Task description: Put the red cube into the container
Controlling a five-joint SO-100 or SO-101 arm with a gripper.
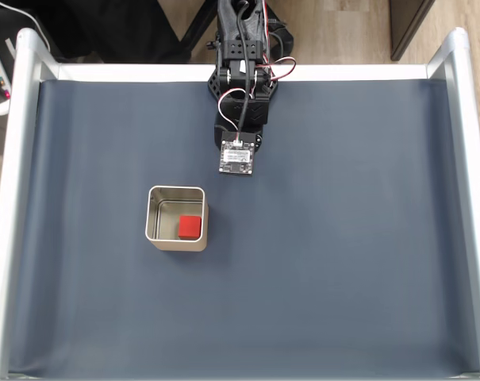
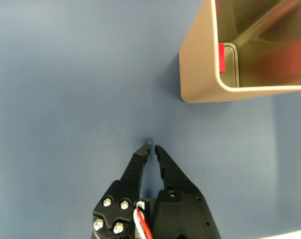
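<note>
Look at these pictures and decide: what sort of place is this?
Probably a hobby or lab robot test bench: a dark mat framed by silver rails, one small arm, a tin holding a red cube.

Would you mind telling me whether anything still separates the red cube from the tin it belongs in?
Nothing does: the red cube already lies inside the tin, near its right wall in the fixed view. The hand sits apart, empty.

Red cube (image 1: 190, 227) inside open square container (image 1: 177, 190)
</note>
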